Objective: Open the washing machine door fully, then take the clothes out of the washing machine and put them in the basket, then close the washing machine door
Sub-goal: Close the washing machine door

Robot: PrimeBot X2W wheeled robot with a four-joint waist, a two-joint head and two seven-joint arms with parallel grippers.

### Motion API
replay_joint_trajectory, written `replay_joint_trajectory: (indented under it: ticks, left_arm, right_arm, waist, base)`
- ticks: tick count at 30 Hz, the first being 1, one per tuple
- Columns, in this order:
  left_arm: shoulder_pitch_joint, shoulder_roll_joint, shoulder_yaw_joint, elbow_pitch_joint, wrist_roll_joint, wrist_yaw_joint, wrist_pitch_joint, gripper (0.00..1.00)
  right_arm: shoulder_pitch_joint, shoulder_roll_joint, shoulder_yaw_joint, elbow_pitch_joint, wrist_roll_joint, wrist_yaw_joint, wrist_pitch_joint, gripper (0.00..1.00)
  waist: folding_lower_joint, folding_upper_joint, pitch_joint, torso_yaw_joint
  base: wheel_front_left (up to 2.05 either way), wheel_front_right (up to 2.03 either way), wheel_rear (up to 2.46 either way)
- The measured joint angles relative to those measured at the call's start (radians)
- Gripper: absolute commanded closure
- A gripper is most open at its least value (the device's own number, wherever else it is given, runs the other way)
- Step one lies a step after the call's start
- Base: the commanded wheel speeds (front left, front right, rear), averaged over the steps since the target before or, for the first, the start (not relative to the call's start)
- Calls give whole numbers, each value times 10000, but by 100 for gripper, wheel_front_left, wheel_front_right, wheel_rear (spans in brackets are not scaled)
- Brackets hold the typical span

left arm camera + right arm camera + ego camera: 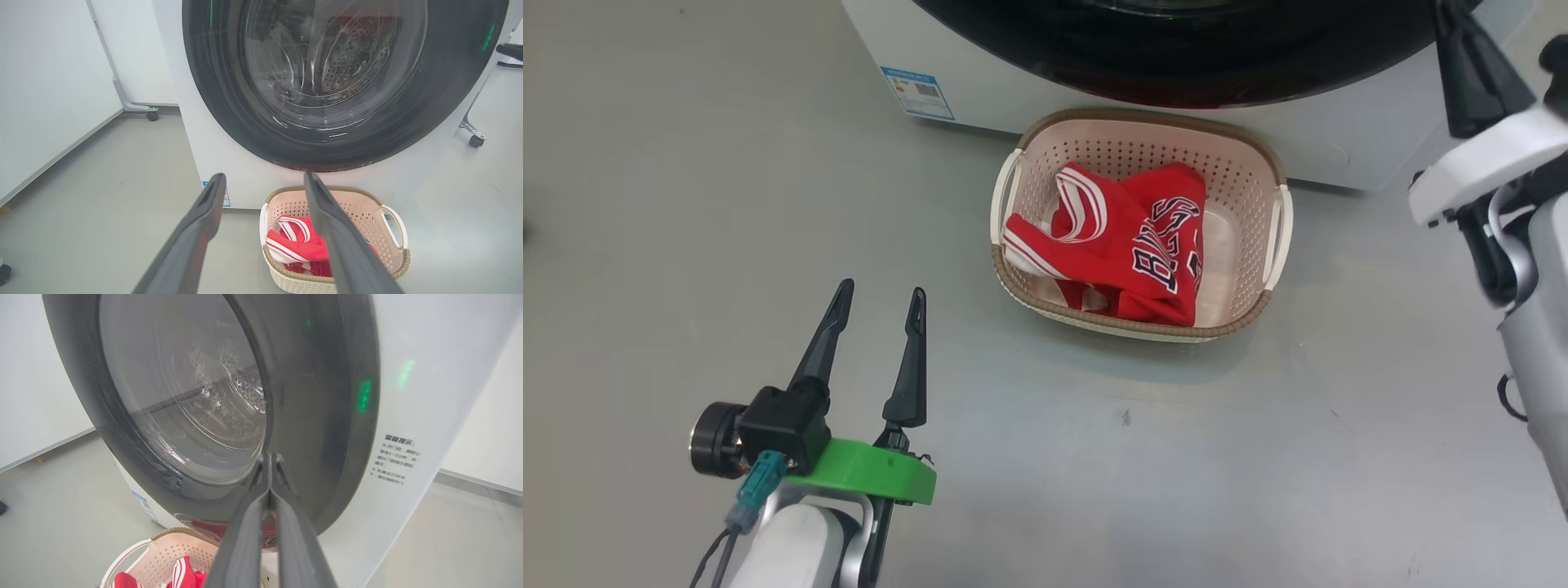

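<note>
The washing machine (1013,102) fills the top of the head view, and its glossy black washing machine door (1176,69) lies flush against the white front. On the floor just in front stands the cream basket (1135,116), with the red clothes (1127,245) lying inside it. My left gripper (882,290) hovers open and empty over the floor, left of the basket. In the left wrist view, that gripper (263,179) points at the door (229,102) and the basket (367,216). My right gripper (269,457) is shut, its tips right at the door's black ring (318,396); contact is unclear.
A blue label (917,92) sits low on the machine's front, and a white warning sticker (394,459) on its right side. A white panel on castors (153,115) stands to the left, another castor (476,141) to the right. Grey floor surrounds the basket.
</note>
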Motion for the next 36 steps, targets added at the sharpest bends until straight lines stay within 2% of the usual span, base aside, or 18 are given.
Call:
replay_joint_trajectory:
  ticks: [5, 6, 7, 8, 14, 36]
  left_arm:
    - [17, 94, 86, 58, 115, 13, 0, 0]
    - [21, 121, 113, 61, 125, 13, 0, 0]
    - [30, 176, 169, 67, 128, 13, 0, 0]
    - [37, 215, 178, 84, 128, 13, 0, 0]
    - [298, 326, 226, 134, 159, 36, 0, 0]
    - [1442, 585, 322, 293, 199, 90, 33, 0]
  right_arm:
    - [944, 192, 17, -6, 140, 6, -359, 100]
    - [1109, 236, 21, -15, 176, 6, -431, 74]
    - [1430, 320, 27, -27, 201, 6, -506, 58]
    - [1589, 360, 23, -29, 222, 6, -543, 0]
    - [2425, 554, -52, -171, 364, -27, -711, 0]
    - [5319, 1133, -378, -1160, 598, -905, -934, 0]
  waist:
    - [0, 0, -341, -290]
    - [0, 0, -410, -352]
    - [0, 0, -545, -484]
    - [0, 0, -614, -546]
    - [0, 0, -1045, -915]
    - [0, 0, -2400, -2106]
  base:
    - [0, 0, 0]
    - [0, 0, 0]
    - [0, 0, 0]
    - [0, 0, 0]
    - [0, 0, 0]
    - [0, 0, 0]
